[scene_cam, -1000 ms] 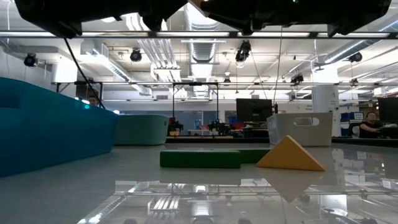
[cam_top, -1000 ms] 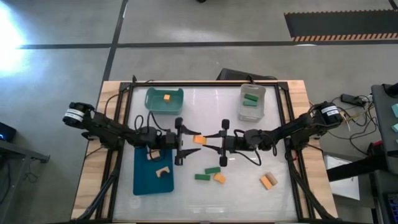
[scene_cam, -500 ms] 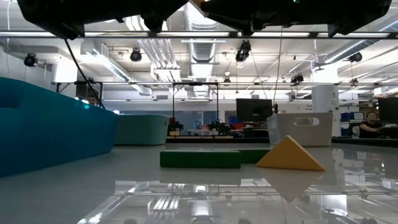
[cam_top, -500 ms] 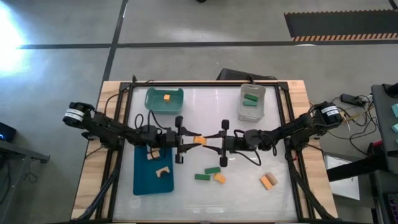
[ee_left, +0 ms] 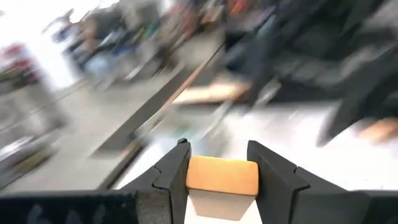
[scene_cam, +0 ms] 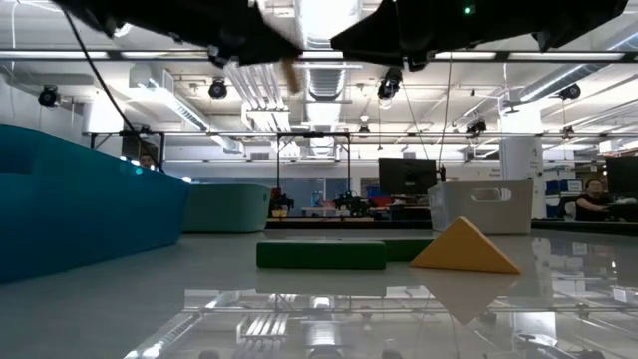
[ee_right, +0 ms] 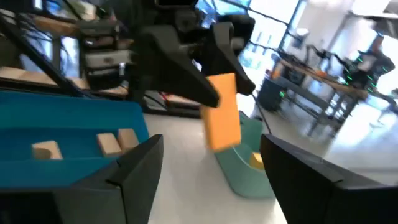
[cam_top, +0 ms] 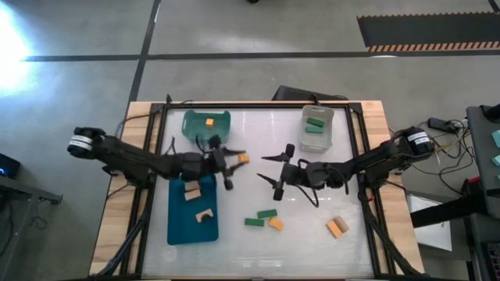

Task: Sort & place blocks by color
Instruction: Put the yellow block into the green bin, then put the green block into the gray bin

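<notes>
The glossy white counter (cam_top: 258, 133) carries a teal bin (cam_top: 206, 126) upper left, a clear bin (cam_top: 316, 129) upper right, a blue tray (cam_top: 193, 204) lower left, and loose blocks (cam_top: 266, 218) lower centre.

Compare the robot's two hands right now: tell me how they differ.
The left hand is shut on an orange block; the right hand is open and holds nothing. The left sits nearer the teal bin, the right nearer the table's middle. Both are dark and two-fingered.

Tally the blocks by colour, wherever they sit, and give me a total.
Orange blocks: 4, one in the left gripper, one in the teal bin, two on the table
Green blocks: 4
Tan blocks: 4
Total: 12
</notes>
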